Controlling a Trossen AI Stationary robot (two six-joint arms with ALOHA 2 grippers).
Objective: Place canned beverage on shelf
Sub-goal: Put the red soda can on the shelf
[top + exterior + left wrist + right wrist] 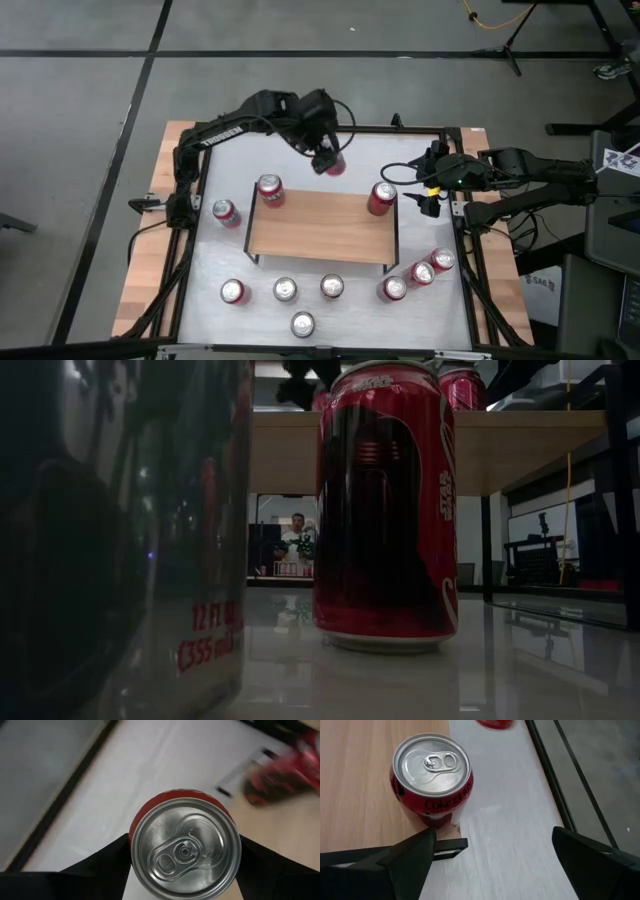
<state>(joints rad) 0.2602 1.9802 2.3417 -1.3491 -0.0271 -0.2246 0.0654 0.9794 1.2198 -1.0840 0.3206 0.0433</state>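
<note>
Overhead, a red can [333, 166] is held by the left pincer [326, 160] at upper centre, just beyond the shelf [320, 228]. Its smooth, rigid wall is best clamped at mid-height. The right pincer [430, 190] is spread wide, empty, at the shelf's right end.

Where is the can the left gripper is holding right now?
In the high view, the held can is in the left gripper, raised just beyond the shelf's far edge, between the two cans standing on its far corners.
</note>
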